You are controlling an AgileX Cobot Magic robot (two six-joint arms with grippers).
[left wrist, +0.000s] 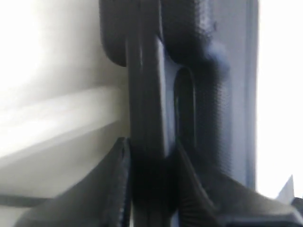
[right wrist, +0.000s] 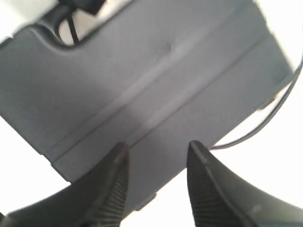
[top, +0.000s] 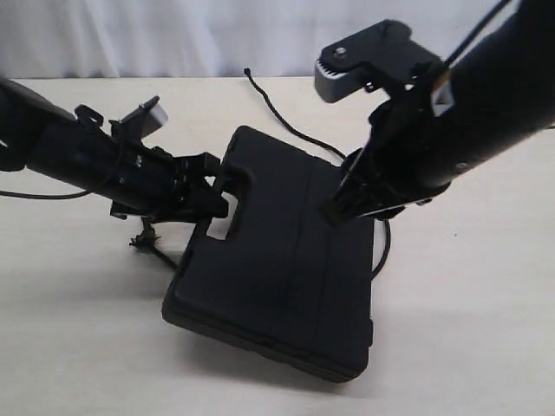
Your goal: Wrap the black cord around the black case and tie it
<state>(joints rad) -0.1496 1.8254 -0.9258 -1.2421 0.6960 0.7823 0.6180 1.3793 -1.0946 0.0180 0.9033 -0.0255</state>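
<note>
Flat rectangular matte black plastic case (top: 286, 277) held tilted with its handle side raised off the pale bench (top: 468, 347), its cut-out handle slot turned toward the left arm and moulded grooves running across its lid. The left gripper (top: 212, 195) meets the case at the handle. In the left wrist view its two ribbed fingers (left wrist: 113, 194) stand on either side of the handle bar with no gap visible, so the left gripper (left wrist: 151, 144) is clamped on the case (left wrist: 213, 94). The right gripper (top: 338, 212) is over the lid near the edge opposite the handle. In the right wrist view the right gripper (right wrist: 157, 146) has its fingers (right wrist: 203, 189) spread, with only the grooved lid (right wrist: 142, 85) and bench showing between them; whether the tips touch the lid cannot be told. The thin black braided cord (top: 276, 115) runs from the far side of the bench toward the case's far edge and reappears as a curve (right wrist: 258, 131) on the bench just beside the edge near the right gripper. A frayed cord end (top: 143, 238) lies on the bench below the left gripper, near the handle corner.
</note>
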